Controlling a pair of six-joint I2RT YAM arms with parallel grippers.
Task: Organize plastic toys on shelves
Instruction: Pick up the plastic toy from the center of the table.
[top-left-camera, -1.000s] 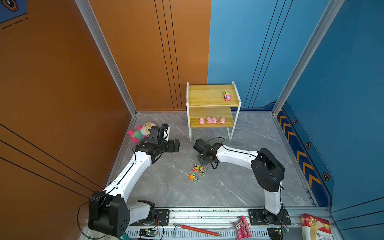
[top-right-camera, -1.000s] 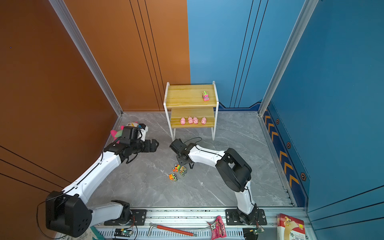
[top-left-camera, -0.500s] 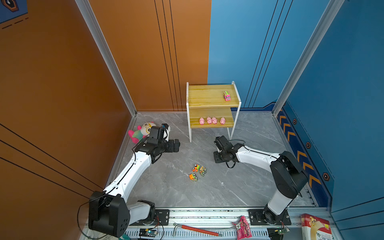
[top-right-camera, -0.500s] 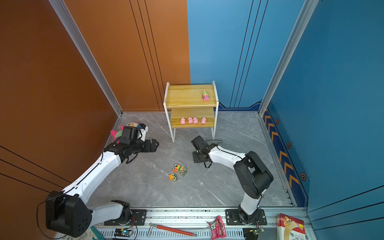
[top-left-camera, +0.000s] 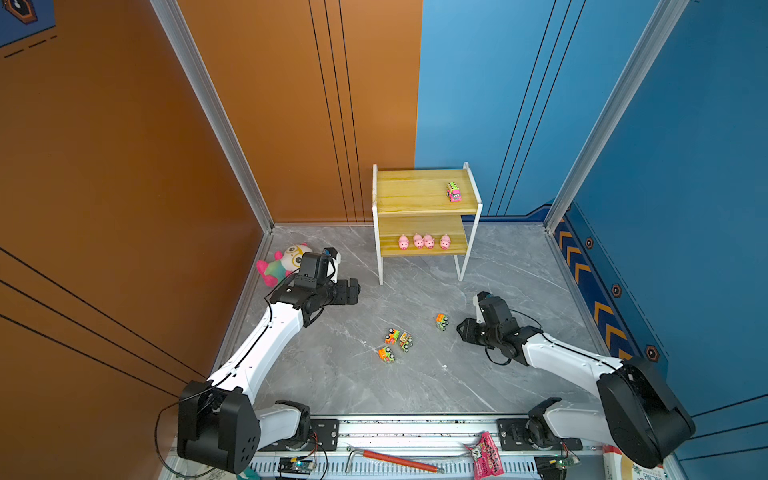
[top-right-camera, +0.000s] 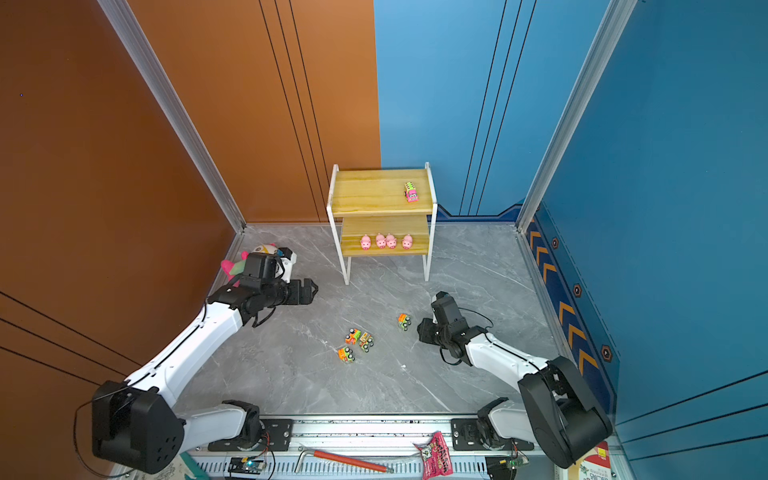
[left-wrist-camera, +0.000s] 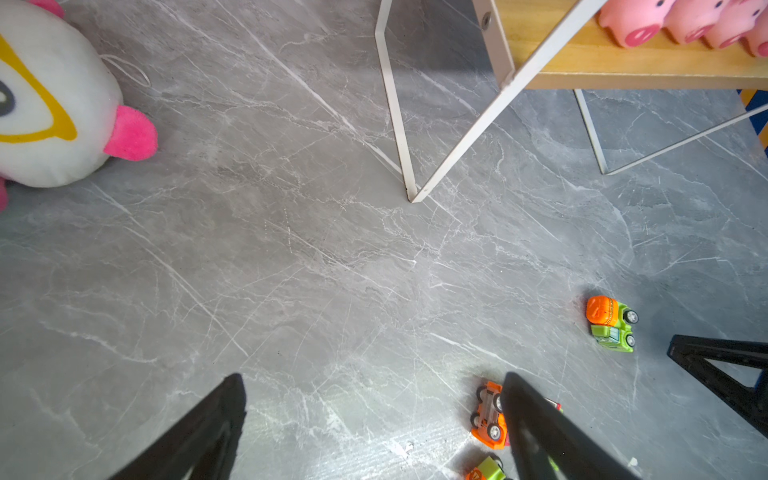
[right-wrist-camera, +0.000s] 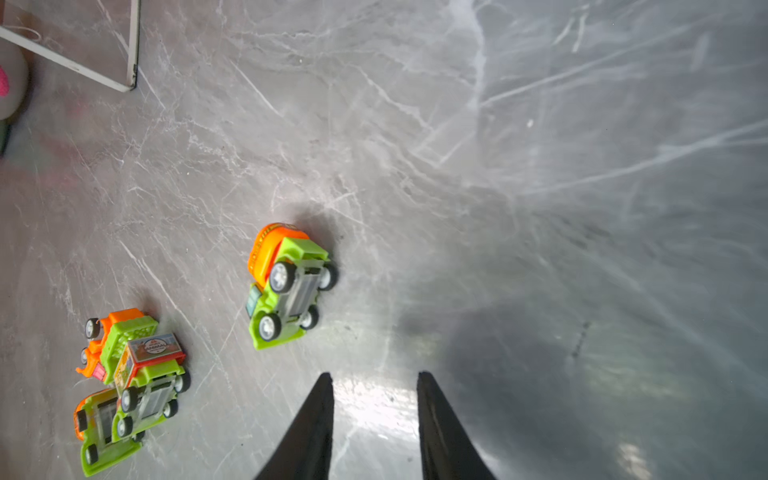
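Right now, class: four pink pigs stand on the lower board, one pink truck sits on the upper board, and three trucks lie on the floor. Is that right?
Not quite. Four trucks lie on the floor, not three: a cluster of three and a lone truck apart, in both top views. The pigs and pink truck are as stated.

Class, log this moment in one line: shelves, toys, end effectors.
upper board: pink truck | lower board: four pigs | floor: four trucks | left end effector: open, empty | right end effector: narrowly open, empty
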